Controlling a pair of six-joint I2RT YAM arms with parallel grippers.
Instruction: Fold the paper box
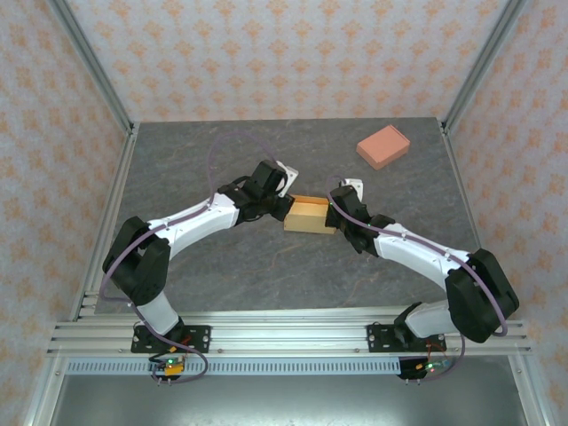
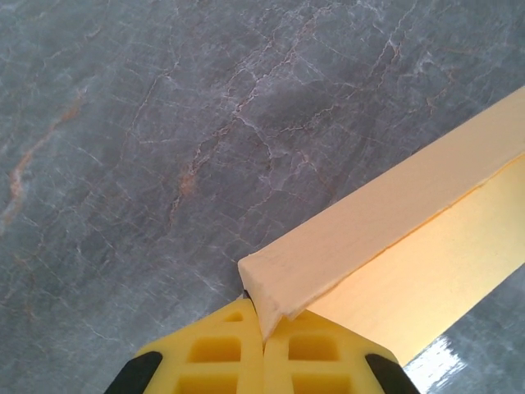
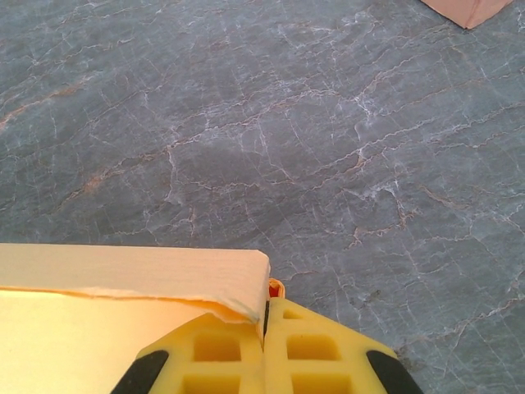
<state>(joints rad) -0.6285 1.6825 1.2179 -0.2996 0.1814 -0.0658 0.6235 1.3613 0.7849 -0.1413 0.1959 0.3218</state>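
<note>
**Both jaws are pinching the box at mid-bench**

We are seeing the pale yellow box [image 1: 308,215] lying in the middle of the grey marbled bench [image 1: 222,266], between the two arms. The left arm [image 1: 191,217] is reaching in from the left, and the left jaws are clamping on the box's left end. In the left wrist view the yellow pads [image 2: 217,361] are meeting on a corner of the box [image 2: 385,222] wall, where the paper edge is looking a little ragged. The right arm [image 1: 408,253] is reaching in from the right, and the right jaws are clamping on the opposite end. In the right wrist view its pads [image 3: 316,357] are pressing together on the end of the box [image 3: 131,275] wall.

A pink box [image 1: 383,146] is sitting well apart, at the far right of the bench, and its corner is peeking in at the top of the right wrist view [image 3: 467,10]. A purple cable [image 1: 213,160] is arching over the left arm. Metal frame posts [image 1: 93,67] and patterned walls [image 1: 284,53] are closing the bench in at the back and both sides.
</note>
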